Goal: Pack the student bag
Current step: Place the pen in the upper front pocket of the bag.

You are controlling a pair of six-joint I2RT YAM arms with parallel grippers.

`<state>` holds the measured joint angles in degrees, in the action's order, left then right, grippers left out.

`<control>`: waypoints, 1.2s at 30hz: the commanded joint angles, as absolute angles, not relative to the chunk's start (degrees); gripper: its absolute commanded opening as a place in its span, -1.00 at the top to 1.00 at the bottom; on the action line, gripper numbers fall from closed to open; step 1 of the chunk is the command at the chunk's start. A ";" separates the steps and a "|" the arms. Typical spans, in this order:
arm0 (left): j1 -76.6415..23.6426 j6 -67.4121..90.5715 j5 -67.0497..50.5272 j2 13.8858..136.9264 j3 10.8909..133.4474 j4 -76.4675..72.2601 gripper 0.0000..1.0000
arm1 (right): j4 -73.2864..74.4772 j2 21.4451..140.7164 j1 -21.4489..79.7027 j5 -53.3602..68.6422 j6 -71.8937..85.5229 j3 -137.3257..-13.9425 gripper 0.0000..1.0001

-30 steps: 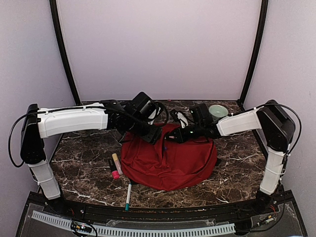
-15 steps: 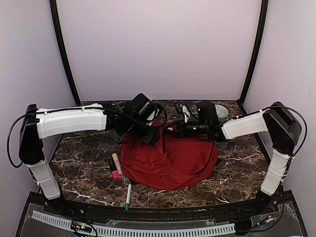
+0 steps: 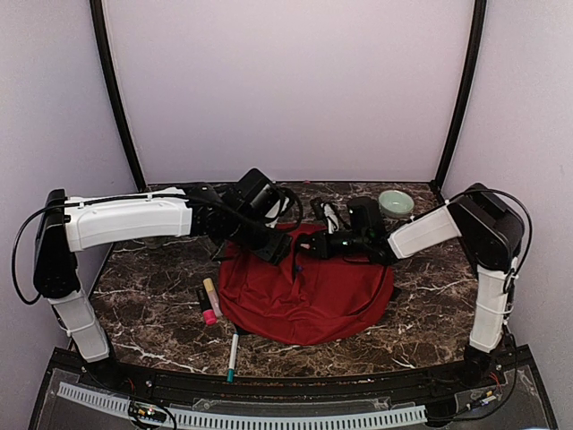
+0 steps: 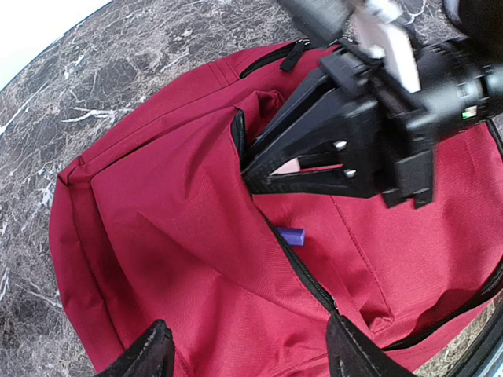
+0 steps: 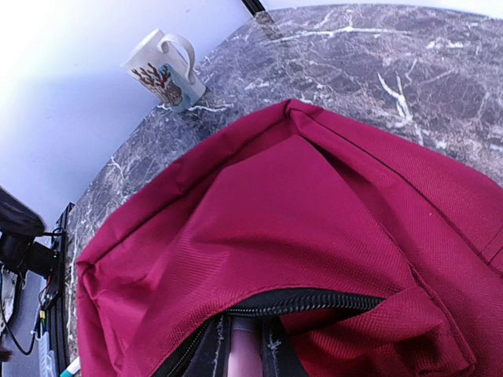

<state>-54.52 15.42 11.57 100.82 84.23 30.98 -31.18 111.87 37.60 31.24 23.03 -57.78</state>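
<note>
The red student bag (image 3: 304, 291) lies flat at mid-surface (image 3: 143, 278). The right claw (image 4: 256, 171) pokes into its unzipped front pocket, clenched on a pink object (image 4: 288, 166) — a purple item (image 4: 292, 236) peeks out just below. The left claw (image 4: 253, 355) hovers above the bag, released and spread wide.

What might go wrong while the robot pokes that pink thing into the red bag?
The right hand holds the pink thing in the narrow zipper slot of the bag; its tips might snag the cloth and drag the bag. The purple pen pokes out of that slot and might get knocked out.
</note>
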 commanded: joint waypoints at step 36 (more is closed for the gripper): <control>-48.20 44.80 12.54 83.99 65.31 47.70 -0.86 | 9.15 68.70 38.41 4.42 15.17 -50.03 -0.28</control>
<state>-48.62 37.91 14.24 87.26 69.17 44.27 6.68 72.34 38.15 9.13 15.03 -50.22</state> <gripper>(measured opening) 0.945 0.605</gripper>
